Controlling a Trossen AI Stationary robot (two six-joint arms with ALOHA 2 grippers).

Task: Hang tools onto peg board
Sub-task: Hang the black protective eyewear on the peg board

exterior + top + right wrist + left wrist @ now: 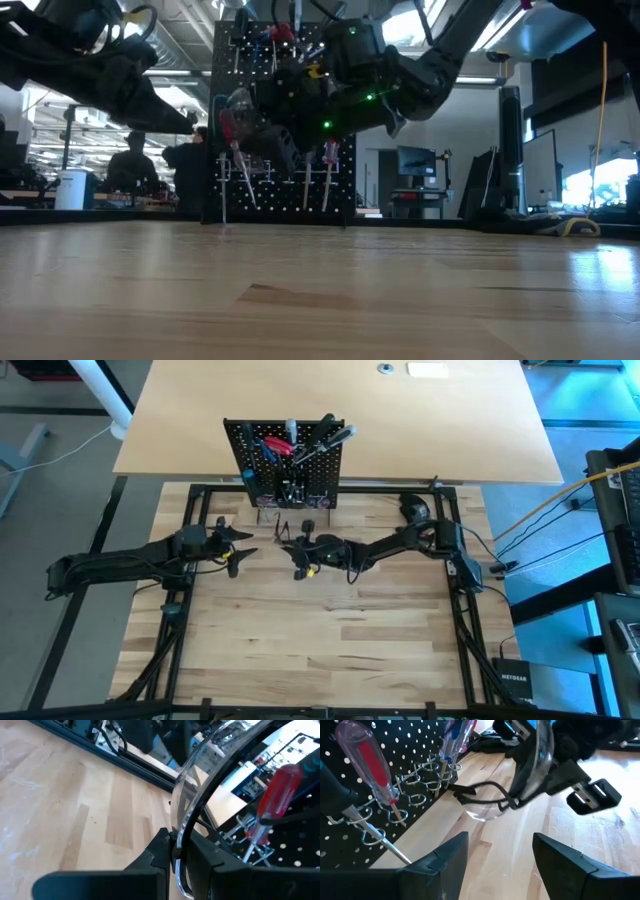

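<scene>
Tools (290, 448) hang on the peg board (287, 462), which stands at the table's (330, 640) far edge. The right wrist view shows the right gripper (176, 851) pinched on the rim of clear safety glasses (210, 785). Only the left wrist view shows the left gripper (500, 851) part open and empty, near a red-handled screwdriver (369, 765) resting in the board's wire rings.

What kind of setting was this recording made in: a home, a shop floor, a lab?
Most likely a robotics lab or open workshop hall. The low view shows a high ceiling with strip lights, people at benches behind the peg board, and a monitor. The wooden table sits in a black metal frame.
</scene>
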